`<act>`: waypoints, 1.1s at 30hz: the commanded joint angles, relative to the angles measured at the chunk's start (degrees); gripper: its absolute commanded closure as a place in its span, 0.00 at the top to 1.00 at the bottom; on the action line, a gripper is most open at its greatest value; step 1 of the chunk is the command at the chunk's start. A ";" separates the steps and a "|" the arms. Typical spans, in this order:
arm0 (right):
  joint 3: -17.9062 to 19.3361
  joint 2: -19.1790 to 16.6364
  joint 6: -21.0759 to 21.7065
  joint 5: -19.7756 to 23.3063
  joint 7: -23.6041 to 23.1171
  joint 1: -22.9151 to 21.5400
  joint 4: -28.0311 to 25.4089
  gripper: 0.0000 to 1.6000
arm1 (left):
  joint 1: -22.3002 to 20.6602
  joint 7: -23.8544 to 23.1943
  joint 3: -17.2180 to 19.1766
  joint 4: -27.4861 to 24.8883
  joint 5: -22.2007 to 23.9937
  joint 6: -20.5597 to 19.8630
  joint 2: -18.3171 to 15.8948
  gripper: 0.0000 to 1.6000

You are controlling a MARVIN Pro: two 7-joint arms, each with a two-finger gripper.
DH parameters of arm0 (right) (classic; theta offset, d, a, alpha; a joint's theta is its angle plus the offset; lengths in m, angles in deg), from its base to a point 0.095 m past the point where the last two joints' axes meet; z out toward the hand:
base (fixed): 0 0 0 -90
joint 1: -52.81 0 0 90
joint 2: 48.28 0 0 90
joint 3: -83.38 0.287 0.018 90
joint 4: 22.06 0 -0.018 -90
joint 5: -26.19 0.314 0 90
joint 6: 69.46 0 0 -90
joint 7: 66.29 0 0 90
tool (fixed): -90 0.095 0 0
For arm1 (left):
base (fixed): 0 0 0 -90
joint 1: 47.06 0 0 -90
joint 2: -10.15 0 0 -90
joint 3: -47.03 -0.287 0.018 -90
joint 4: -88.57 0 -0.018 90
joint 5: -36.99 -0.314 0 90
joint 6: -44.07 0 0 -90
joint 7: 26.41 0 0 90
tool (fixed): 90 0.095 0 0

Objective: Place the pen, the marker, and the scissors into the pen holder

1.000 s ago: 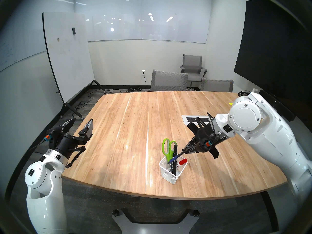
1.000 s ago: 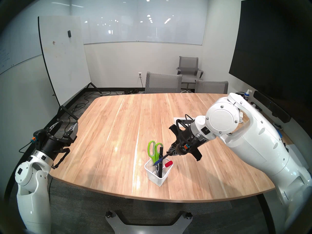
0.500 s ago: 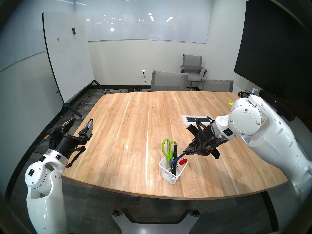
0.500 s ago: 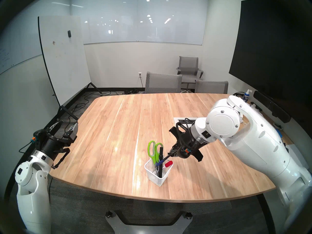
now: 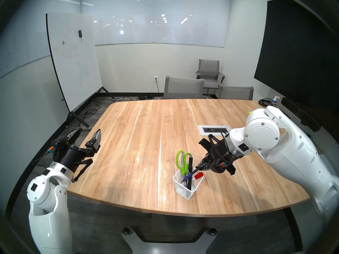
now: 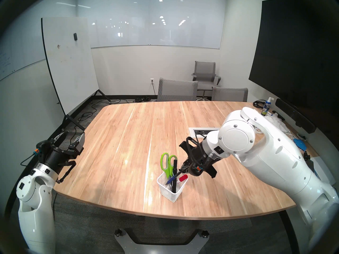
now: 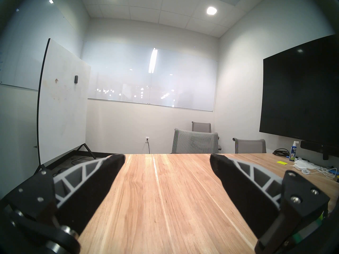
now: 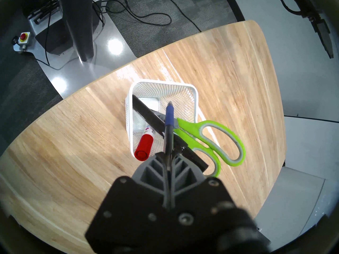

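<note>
One pen holder (image 8: pixel 196 94); one scissors (image 8: pixel 216 138); one pen (image 8: pixel 169 116); two markers (image 8: pixel 144 147); three chairs (image 5: pixel 183 87).

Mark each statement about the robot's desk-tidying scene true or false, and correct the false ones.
1. The right gripper is shut on the pen. True.
2. The scissors lie flat on the table. False: they stand in the pen holder, green handles up.
3. The left gripper is open and holds nothing. True.
4. The red-capped marker lies outside the holder. False: it leans inside it.
5. The pen tip points into the holder. True.
</note>
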 commanded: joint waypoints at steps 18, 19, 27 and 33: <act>-3.27 2.98 -2.82 -4.52 0.07 -1.65 0.23 0.00 | -0.05 0.06 -0.11 -1.26 -0.03 0.04 0.10 1.00; -3.53 3.11 -3.13 -4.81 -0.10 -1.79 0.26 0.00 | -0.05 0.06 -0.11 -1.26 -0.03 0.04 0.11 1.00; -4.90 3.90 -4.10 -6.11 -0.32 -1.81 0.39 0.00 | -0.05 0.05 -0.11 -1.26 -0.03 0.04 0.11 1.00; -5.57 4.25 -4.22 -6.54 -0.24 -1.56 0.43 0.00 | -0.05 0.05 -0.10 -1.26 -0.04 0.03 0.12 1.00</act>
